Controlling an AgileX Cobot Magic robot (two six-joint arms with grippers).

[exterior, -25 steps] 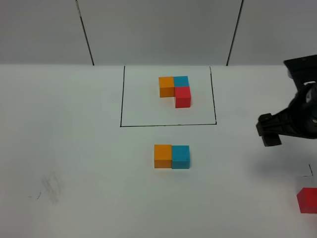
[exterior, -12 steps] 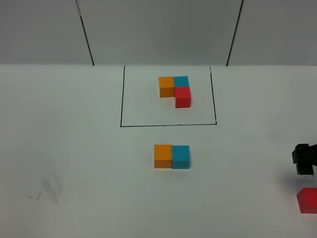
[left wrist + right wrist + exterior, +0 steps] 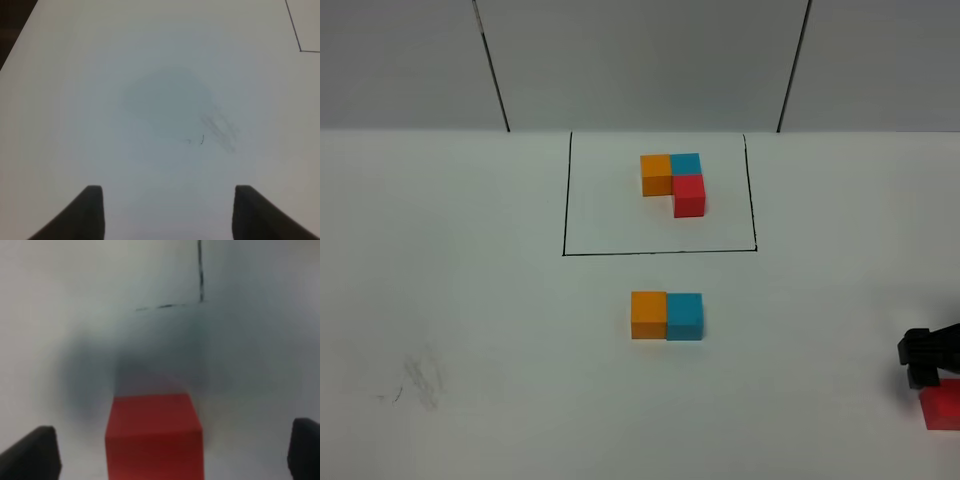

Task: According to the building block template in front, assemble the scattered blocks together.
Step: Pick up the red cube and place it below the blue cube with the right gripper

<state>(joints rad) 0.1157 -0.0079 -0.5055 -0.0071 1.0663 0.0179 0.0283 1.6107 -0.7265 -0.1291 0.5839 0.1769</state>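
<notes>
Right pincer (image 3: 172, 432): jaws set wide, nothing held. Red cube (image 3: 154, 437): resting on the white worktop (image 3: 75, 315), between the pincer's two spread fingers, off-centre, touching neither finger.

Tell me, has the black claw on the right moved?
Yes. The right gripper came down the view, from beside the drawn outline to the red block.

Bright, even light in high view; sharp, faint soft shadows; greyer left wrist view, round soft shadow mid-frame; right wrist view heavily blurred, red cube (image 3: 154, 435) soft-edged, dark smudgy shadow mid-frame there too.
</notes>
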